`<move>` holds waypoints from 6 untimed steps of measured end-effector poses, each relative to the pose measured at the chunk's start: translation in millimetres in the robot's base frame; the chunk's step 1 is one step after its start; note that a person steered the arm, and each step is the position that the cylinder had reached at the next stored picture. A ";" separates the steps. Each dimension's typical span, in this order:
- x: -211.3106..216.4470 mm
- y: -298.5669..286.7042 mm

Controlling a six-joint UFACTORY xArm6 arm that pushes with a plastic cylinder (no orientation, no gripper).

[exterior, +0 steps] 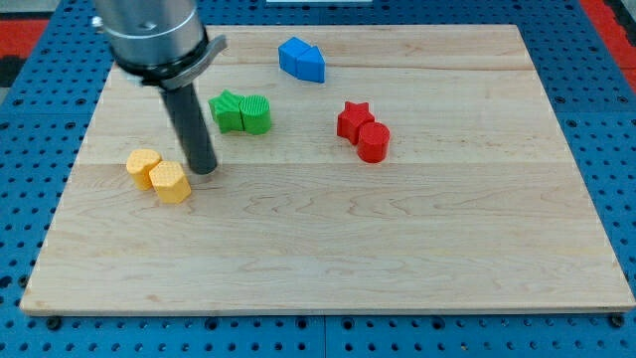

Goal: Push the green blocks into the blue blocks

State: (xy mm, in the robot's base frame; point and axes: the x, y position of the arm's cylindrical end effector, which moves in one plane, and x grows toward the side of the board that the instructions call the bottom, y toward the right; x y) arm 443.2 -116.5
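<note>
Two green blocks sit touching near the top centre-left: a green star-like block (228,109) and a green rounded block (255,114). Two blue blocks sit touching at the view's top: a blue square-ish block (292,55) and a blue pointed block (311,65). The blue pair lies up and to the right of the green pair, apart from it. My tip (203,169) rests on the board below and to the left of the green blocks, just right of the yellow blocks, touching none that I can tell.
Two yellow blocks (159,174) sit touching at the left, close to my tip. A red star (352,118) and a red cylinder (374,142) sit touching right of centre. The wooden board (397,249) lies on a blue pegboard.
</note>
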 end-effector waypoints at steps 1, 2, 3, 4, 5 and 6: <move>-24.6 44.8; -66.7 65.4; -48.7 59.8; -78.9 21.7; -113.6 29.8; -119.4 13.1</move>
State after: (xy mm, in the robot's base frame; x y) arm 323.9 -103.4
